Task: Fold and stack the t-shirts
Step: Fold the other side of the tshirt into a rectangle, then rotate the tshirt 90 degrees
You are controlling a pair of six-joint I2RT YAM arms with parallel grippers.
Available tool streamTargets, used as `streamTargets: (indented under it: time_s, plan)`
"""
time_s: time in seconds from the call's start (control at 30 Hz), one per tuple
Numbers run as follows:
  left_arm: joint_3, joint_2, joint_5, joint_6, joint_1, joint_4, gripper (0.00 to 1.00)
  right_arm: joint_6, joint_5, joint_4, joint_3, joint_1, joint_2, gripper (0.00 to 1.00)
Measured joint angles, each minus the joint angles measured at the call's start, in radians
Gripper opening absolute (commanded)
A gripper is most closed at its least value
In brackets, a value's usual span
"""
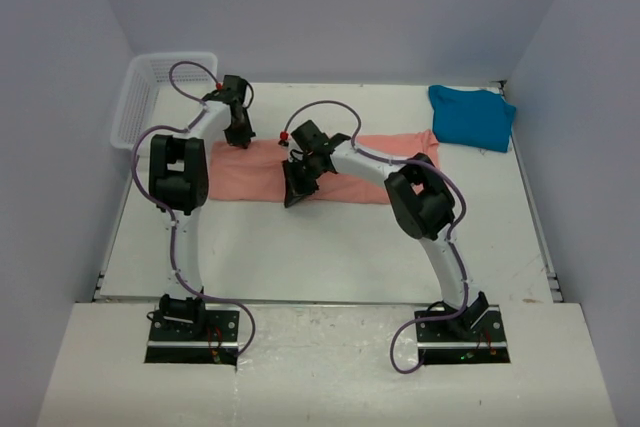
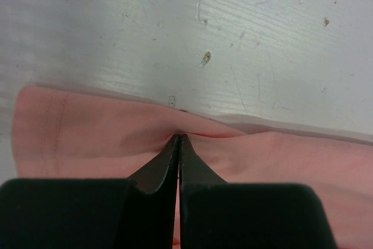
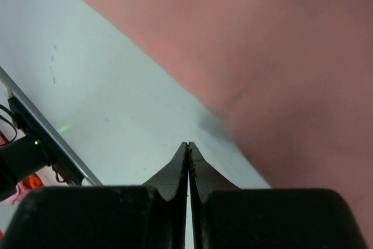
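Top external view is showing the salmon-pink t-shirt (image 1: 255, 172) lying as a long strip across the middle of the table (image 1: 300, 257). The teal-blue t-shirt (image 1: 472, 115) is sitting already folded at the far right corner, right beside its right end. Left wrist view is showing the left gripper (image 2: 178, 138) with its 2 fingers pressed together on the pink shirt's far edge. Cloth is puckering into the tips, so it seems to be pinching that hem. The right gripper (image 3: 187, 144) is also hanging with its fingers pressed together, but over bare table just beside the shirt's near edge, gripping nothing that I can see.

Judging from this, the pink strip is the piece being folded. Doing it well is calling for the right gripper to be spreading and taking the cloth. Both grips should then be travelling together, low and level, so the 2 layers are landing edge on edge without dragging.
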Motion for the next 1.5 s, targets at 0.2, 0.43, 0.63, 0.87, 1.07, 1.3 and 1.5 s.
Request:
streamTargets:
  time_s: [0.2, 0.43, 0.63, 0.87, 1.07, 1.3, 1.5]
  plan:
    - [-0.003, 0.0, 0.011, 0.0, 0.006, 0.004, 0.0, -0.029, 0.059, -0.069, 0.138, 0.011, -0.007, 0.0]
    - [-0.041, -0.017, 0.012, -0.001, 0.007, 0.042, 0.0, -0.041, 0.121, -0.092, 0.177, 0.008, 0.044, 0.0]
    - [-0.057, -0.026, 0.012, -0.001, 0.007, 0.053, 0.0, -0.032, 0.151, -0.14, 0.179, 0.005, 0.087, 0.0]
    - [-0.07, -0.033, 0.012, -0.001, 0.007, 0.064, 0.0, -0.087, 0.292, -0.203, 0.229, 0.002, 0.084, 0.0]
    - [-0.07, -0.033, 0.013, -0.001, 0.009, 0.064, 0.0, -0.163, 0.332, -0.153, 0.092, -0.003, -0.013, 0.0]
    - [-0.07, -0.033, 0.013, -0.001, 0.009, 0.064, 0.0, -0.194, 0.335, -0.175, 0.138, -0.009, -0.055, 0.0]
    - [-0.07, -0.033, 0.014, -0.001, 0.009, 0.064, 0.0, -0.203, 0.328, -0.267, 0.288, -0.02, 0.047, 0.0]
